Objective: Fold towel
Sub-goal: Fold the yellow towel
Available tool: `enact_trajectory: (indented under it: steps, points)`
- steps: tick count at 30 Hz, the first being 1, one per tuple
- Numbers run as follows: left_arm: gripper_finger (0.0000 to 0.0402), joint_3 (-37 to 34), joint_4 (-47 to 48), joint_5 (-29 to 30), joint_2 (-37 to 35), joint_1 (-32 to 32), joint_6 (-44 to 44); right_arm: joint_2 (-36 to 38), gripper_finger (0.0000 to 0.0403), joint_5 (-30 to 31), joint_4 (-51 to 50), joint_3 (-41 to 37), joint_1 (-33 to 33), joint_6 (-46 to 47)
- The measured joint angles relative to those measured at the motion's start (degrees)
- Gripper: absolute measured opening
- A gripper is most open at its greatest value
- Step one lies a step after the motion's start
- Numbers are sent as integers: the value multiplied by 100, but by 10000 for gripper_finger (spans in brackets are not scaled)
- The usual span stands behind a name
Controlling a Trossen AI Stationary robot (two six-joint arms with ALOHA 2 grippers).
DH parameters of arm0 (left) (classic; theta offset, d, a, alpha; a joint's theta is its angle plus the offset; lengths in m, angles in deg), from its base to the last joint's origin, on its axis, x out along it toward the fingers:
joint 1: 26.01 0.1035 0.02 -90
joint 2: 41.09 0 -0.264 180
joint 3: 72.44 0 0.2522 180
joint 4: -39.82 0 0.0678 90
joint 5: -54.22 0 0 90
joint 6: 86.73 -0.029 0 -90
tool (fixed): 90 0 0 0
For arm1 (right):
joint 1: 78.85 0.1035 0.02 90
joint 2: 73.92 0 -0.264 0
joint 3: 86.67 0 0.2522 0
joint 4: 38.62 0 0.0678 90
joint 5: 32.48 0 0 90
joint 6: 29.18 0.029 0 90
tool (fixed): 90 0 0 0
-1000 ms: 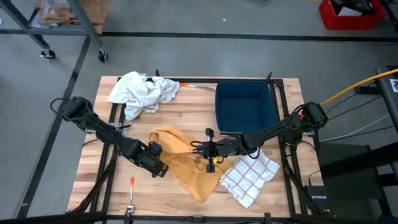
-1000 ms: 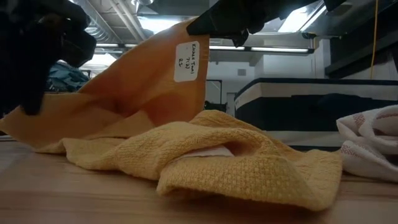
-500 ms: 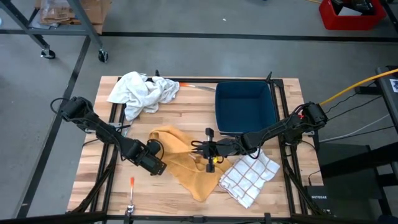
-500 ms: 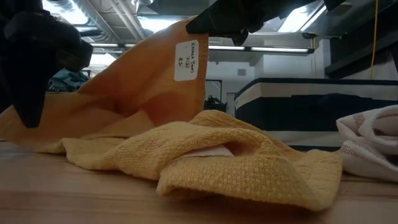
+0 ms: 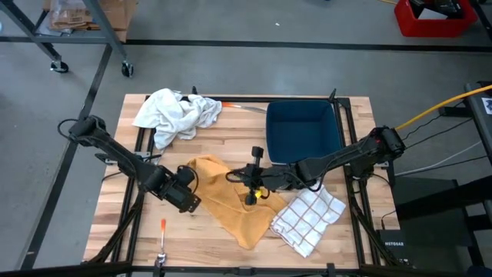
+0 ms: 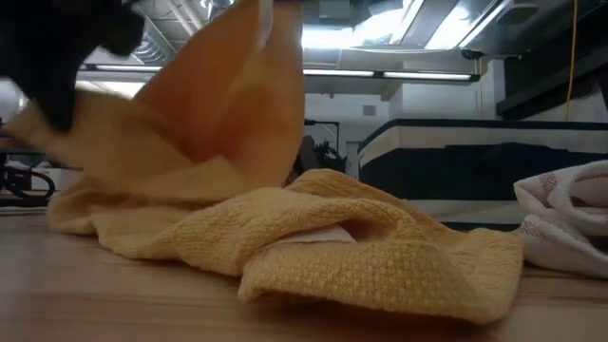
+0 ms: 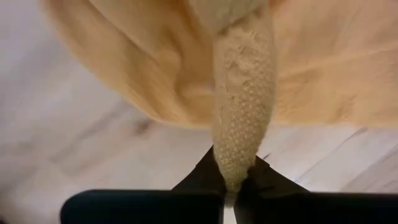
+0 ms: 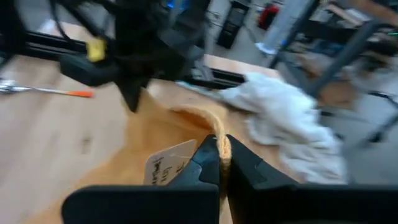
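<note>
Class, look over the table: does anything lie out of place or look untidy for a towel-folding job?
Yes. The yellow towel is crumpled, not flat, pinched by the left claw and right claw. A white cloth lies bunched at the table's far corner, and a small orange-handled tool sits loose near the front edge.

We are finding almost nothing legible here. We are seeing a white tag (image 8: 171, 167) sewn to the yellow towel (image 8: 137, 146) in the right wrist view, and it is carrying dark handwriting, but the strokes are blurring too much for us to read any word or number. In the high view, a dark box (image 5: 393, 248) beside the surface (image 5: 231, 146) is bearing small white lettering that we are unable to make out.
</note>
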Motion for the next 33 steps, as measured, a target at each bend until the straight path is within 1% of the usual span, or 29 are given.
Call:
enact_trajectory:
  steps: [4, 8, 13, 17, 21, 25, 28, 33]
  points:
    - [1, 594, 709, 651, -326, -1, -221, 0, 7, 612, -792, 746, -13, -304]
    - [0, 1258, 1091, 1434, -677, -1, -639, 0, 7, 1001, -1309, 1514, -108, -754]
    - [0, 2055, 1111, 2370, -1068, 4, -1412, 0, 7, 1389, -1499, 2555, -354, -1460]
    - [0, 2670, 991, 3015, -1308, 4, -2092, 0, 7, 1490, -1545, 3427, -669, -1914]
    - [0, 3189, 464, 3571, -1537, 7, -3088, 0, 7, 1489, -1545, 4259, -1011, -2251]
    - [0, 3577, -408, 3994, -1775, 77, -4259, 0, 7, 1486, -1535, 4981, -1320, -2339]
    - [0, 3731, -1378, 4213, -1946, 158, -5267, 0, 7, 1306, -1541, 5399, -1477, -2343]
    - [0, 3744, -3143, 4242, -2151, 297, -6947, 0, 7, 1038, -1535, 5860, -1620, -2343]
